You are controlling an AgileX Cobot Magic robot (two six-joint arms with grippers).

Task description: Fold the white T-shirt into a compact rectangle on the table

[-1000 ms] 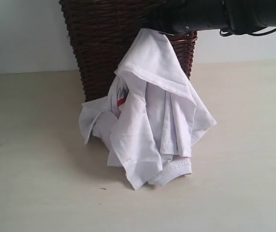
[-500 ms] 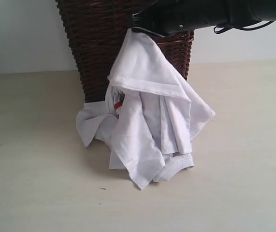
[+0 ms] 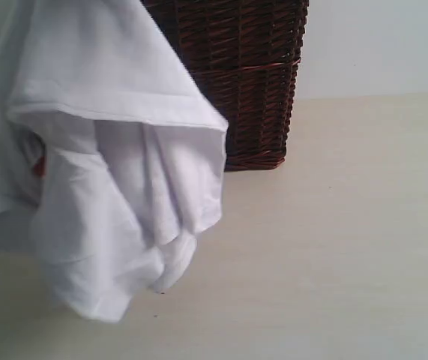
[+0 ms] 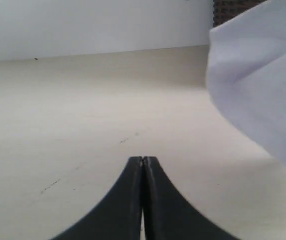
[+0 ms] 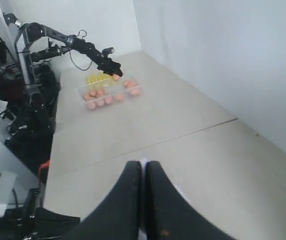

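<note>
1. Pinching a thin sliver of white cloth at the tips, my right gripper has its fingers pressed tight together, so it's clamped on the shirt.
2. On the outside camera the shirt hangs in a bunched drape that runs off the top of the frame. Its lowest folds are close over the table, but I can't tell if they touch.
3. A dark wicker basket stands on the table behind the shirt.
4. My left gripper is closed on nothing, low over the table. One edge of the shirt hangs off to its side, clear of the fingers.
</note>
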